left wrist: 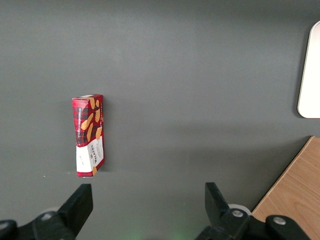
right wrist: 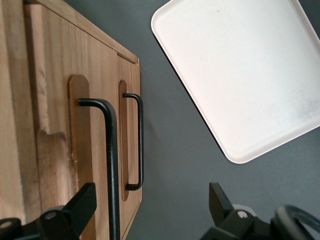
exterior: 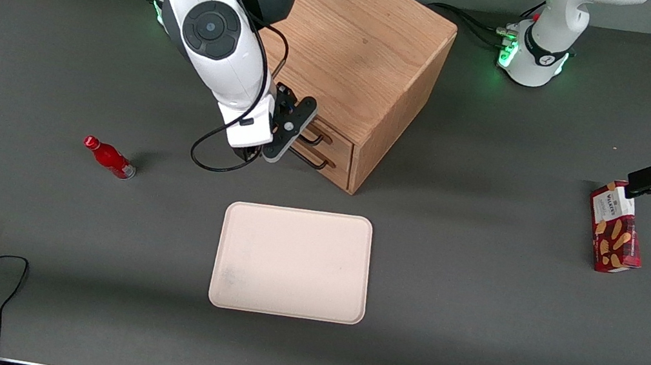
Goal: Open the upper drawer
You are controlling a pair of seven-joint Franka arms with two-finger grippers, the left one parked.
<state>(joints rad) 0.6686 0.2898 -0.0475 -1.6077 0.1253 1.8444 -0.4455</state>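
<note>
Oak upper drawer [right wrist: 50,115] w/ black bar handle [right wrist: 111,165], pincer [right wrist: 150,210] apparently spread.

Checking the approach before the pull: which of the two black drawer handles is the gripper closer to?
The upper drawer's handle. It runs in between the open gripper fingers, while the lower drawer's handle sits farther off, nearer the table.

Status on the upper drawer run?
Gripper open in front of the cabinet, jaws straddling the upper drawer handle, not closed on it. Upper drawer looks shut. Nothing in the way.
</note>
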